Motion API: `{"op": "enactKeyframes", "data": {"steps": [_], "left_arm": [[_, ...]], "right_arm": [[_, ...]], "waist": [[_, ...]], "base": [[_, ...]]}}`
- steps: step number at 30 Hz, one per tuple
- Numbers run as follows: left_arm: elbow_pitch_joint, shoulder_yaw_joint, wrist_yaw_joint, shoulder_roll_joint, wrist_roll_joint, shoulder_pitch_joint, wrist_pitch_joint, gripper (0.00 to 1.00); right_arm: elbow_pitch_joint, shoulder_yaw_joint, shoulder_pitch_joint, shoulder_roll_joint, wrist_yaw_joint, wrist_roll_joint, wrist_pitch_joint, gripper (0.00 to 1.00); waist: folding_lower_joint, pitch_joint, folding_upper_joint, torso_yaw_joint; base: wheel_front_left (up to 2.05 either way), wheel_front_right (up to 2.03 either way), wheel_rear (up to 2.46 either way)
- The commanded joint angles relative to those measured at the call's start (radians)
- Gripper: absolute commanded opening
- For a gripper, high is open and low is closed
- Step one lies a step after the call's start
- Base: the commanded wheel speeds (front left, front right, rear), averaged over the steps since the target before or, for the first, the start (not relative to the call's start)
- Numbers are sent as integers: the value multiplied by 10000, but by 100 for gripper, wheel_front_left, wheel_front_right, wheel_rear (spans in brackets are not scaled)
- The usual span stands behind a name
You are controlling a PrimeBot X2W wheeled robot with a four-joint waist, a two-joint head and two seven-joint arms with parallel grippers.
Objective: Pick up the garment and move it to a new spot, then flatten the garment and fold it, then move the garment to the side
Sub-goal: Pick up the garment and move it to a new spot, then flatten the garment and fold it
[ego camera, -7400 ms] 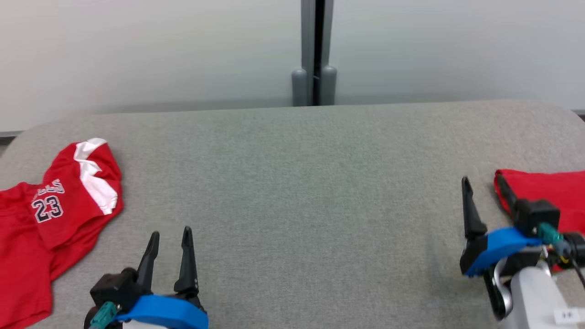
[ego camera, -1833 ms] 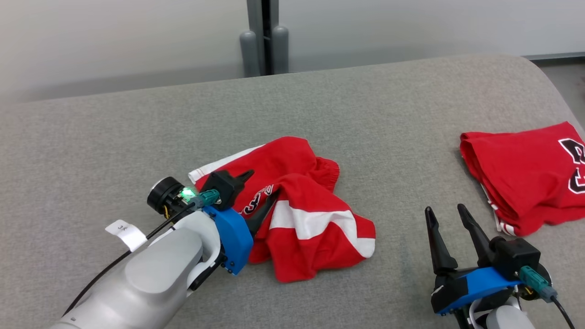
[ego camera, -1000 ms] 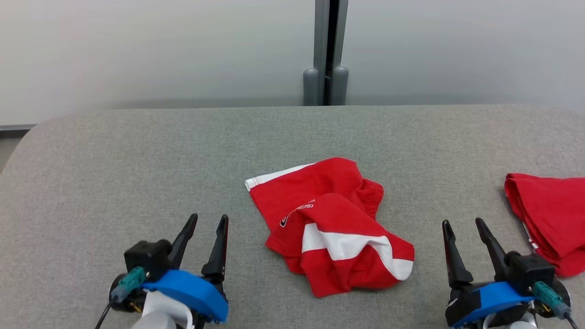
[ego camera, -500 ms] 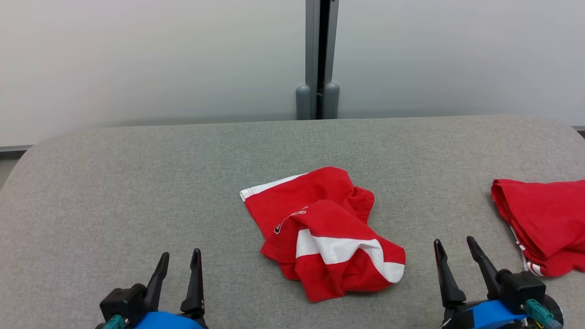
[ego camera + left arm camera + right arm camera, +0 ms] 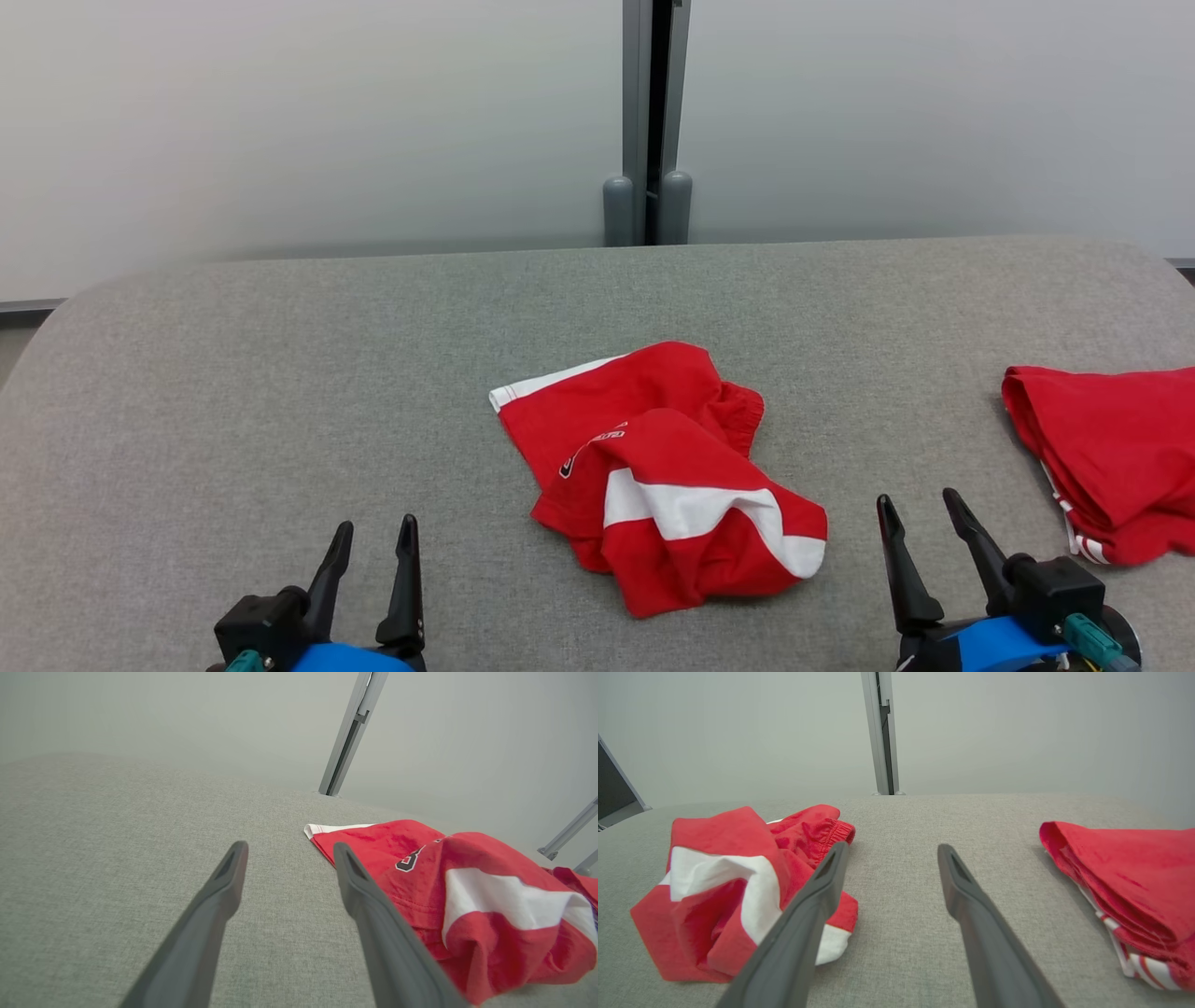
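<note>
Left hand (image 5: 375,525) and right hand (image 5: 916,499) are both released, fingers spread and empty, and neither touches cloth. The garment (image 5: 653,476) lies crumpled in a heap on the grey tabletop (image 5: 280,373). The left hand is well to the left of the garment and the right hand just to its right, both nearer the robot.

Hazards (judged):
- Layers overlap in the heap, and a white band (image 5: 691,509) is folded over red cloth. A pinch on the top fold probably gathers several layers, so a hidden fold would survive flattening.
- The white-trimmed hem (image 5: 509,394) at the far-left corner of the garment looks like the one clearly single edge. A grasp anywhere else is less certain.
- A folded red garment (image 5: 1092,448) lies to the right of the garment, apart from it but close to the right hand. A wide outward swing of that hand could snag or disturb it.
- The woven tabletop may drag at cloth pulled flat across it.

Room:
- Left of the garment is the widest bare stretch, running to a rounded corner.
- Beyond the garment a bare strip reaches the far edge, with a wall (image 5: 280,121) and post (image 5: 649,112) behind it.
- Right of the garment the room ends at the folded red garment.
- The near edge is out of sight.
</note>
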Motion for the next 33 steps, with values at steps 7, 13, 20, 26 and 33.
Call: {"op": "enactKeyframes", "data": {"steps": [7,13,20,26,33], "left_arm": [[165,176,-180,-136,273,-71,-27,100],[137,180,-232,-219,394,-222,-27,100],[68,-301,-515,-528,241,-480,529,100],[284,-944,-941,-1058,-346,-727,1786,100],[861,-1121,-1167,-1417,-1258,-1112,2590,100]], "right_arm": [[5,-43,-41,-22,1,61,-33,100],[-17,-87,-135,-22,1,28,-33,100],[-99,-131,-362,-22,1,-61,-33,100],[-98,-76,-535,-23,1,-59,-33,100],[-63,-13,-713,-23,1,-28,-33,100]], "waist": [[0,55,0,18],[0,156,0,-13],[0,443,0,-105],[0,721,0,-274],[0,1071,0,-655]], "base": [[0,0,0],[0,0,0],[0,0,0],[0,0,0],[0,0,0]]}}
